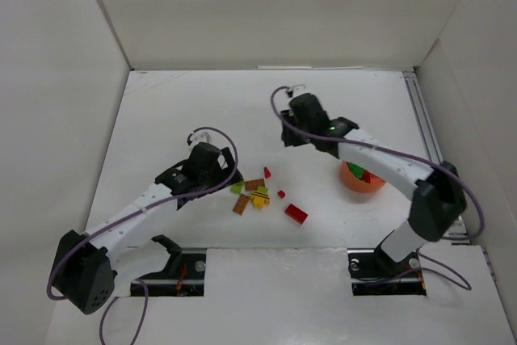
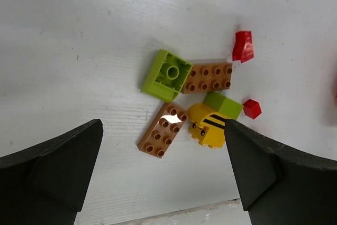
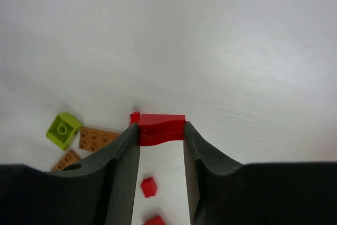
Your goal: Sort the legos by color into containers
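- Legos [image 1: 260, 198] lie mostly loose on the counter [image 1: 178, 119]. The cluster holds a lime brick [image 2: 167, 75], two brown plates [image 2: 209, 77], a striped yellow piece [image 2: 208, 130] and small red bits [image 2: 251, 108] beside them.
- Off to the right of the cluster sits the orange bowl [image 1: 359, 187], with some green and red showing inside. Sorting looks begun, with most of it left.
- Right fingers [image 3: 121, 183] pinch a red brick [image 3: 160, 128] above the counter, apart from the bowl.
- Left fingers [image 2: 63, 162] are spread and empty, hanging over the cluster.
- Hidden: the right arm [image 1: 388, 169] crosses the bowl, so its dividers and contents cannot be counted. The held brick does not show from above. In the right wrist view one red piece is cut off at the bottom edge.
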